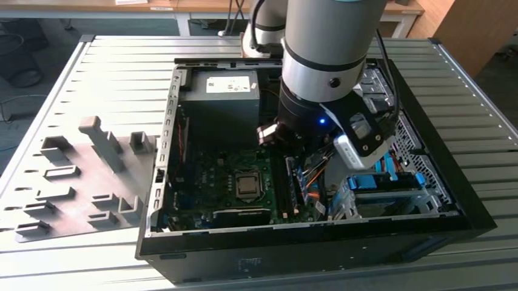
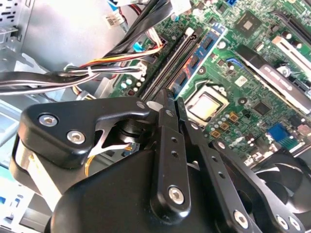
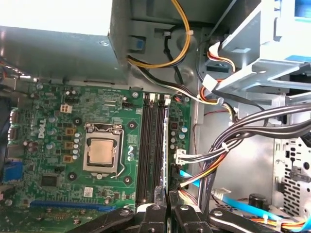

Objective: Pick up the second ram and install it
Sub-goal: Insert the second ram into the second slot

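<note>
The gripper (image 3: 167, 195) is down inside the open computer case (image 1: 307, 245) on the table (image 1: 121, 60). Its two fingers are almost closed and pinch one end of the second ram (image 2: 197, 56). The second ram stands on its edge on the green board, just beside two black slots (image 3: 148, 145).

In the exterior view the arm (image 1: 324, 54) covers the upper middle of the open computer case (image 1: 162, 182) and the far ends of the memory slots (image 1: 290, 182). The desk (image 1: 453, 73) runs past the frame's lower, left and right edges. In the second wrist view the claw (image 2: 173, 98) blocks much of the motherboard (image 2: 228, 92). A blue-green memory stick (image 2: 201, 51) stands in a slot; we cannot tell whether it is the second ram.
</note>
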### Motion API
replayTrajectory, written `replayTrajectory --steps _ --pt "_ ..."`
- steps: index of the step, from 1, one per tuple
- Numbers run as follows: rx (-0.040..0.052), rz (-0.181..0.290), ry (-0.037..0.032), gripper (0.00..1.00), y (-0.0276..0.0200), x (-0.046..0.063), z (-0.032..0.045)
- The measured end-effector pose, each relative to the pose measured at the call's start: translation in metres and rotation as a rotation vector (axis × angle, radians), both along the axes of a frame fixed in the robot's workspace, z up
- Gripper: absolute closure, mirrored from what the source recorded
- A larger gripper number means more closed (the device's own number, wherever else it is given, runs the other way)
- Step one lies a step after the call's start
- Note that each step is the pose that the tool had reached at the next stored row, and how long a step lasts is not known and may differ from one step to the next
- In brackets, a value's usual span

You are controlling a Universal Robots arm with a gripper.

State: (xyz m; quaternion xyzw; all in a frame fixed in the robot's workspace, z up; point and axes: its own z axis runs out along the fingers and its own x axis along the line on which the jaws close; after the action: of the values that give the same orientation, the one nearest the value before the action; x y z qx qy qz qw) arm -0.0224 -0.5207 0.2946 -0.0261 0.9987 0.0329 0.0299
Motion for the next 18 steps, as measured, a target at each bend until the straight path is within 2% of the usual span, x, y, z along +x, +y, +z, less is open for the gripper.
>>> replayTrajectory --steps 4,5,6,8,9,18 --pt "-0.0003 -0.014 0.0008 0.86 0.0000 0.0000 0.0000" --pt "-0.0002 -0.014 0.0051 0.86 0.0000 0.0000 -0.0001" --pt "-0.0001 -0.014 0.0188 0.86 0.0001 0.0000 -0.0002" --pt "-0.0010 -0.014 0.0561 0.86 0.0000 0.0003 -0.0003" --pt "-0.0013 -0.014 0.0634 0.86 0.0000 0.0003 -0.0003" --pt "-0.0011 -0.014 0.0648 0.86 0.0000 0.0003 -0.0021"
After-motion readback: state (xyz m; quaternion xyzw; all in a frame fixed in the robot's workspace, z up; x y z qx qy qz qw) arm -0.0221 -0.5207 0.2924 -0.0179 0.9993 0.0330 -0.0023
